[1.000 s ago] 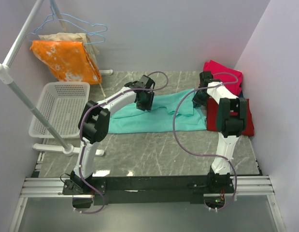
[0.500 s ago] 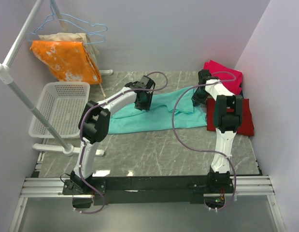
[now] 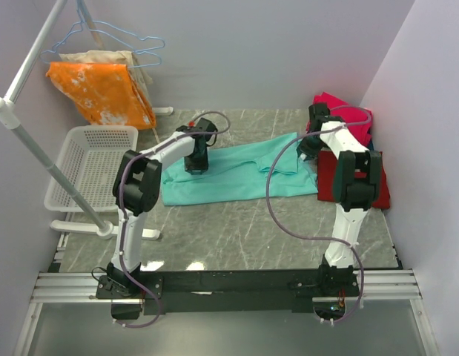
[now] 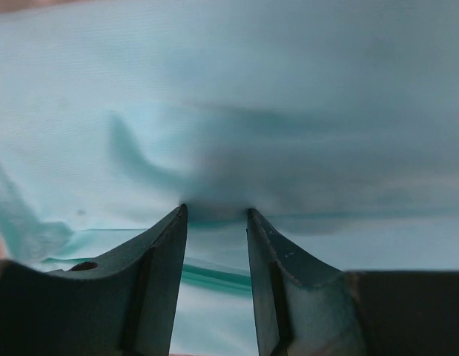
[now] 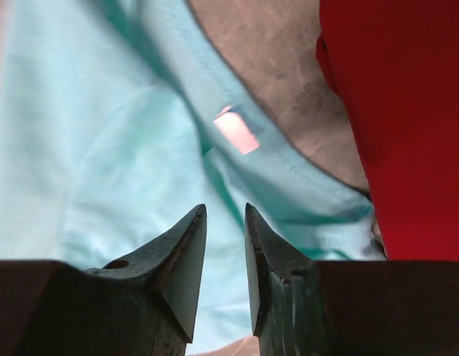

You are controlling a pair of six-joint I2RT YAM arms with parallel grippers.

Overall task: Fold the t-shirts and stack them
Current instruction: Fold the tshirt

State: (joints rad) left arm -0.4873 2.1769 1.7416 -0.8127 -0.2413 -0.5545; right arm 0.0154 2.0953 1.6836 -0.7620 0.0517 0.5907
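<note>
Left wrist view, teal t-shirt touching left end effector tips

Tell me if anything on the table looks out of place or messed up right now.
Nothing looks spilled or damaged. The teal t-shirt lies folded lengthwise and slanted across the table, and it is wrinkled at its right end beside the dark red t-shirt.

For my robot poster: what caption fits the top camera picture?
Left gripper and right gripper at a teal t-shirt, folded lengthwise beside a dark red t-shirt.
</note>
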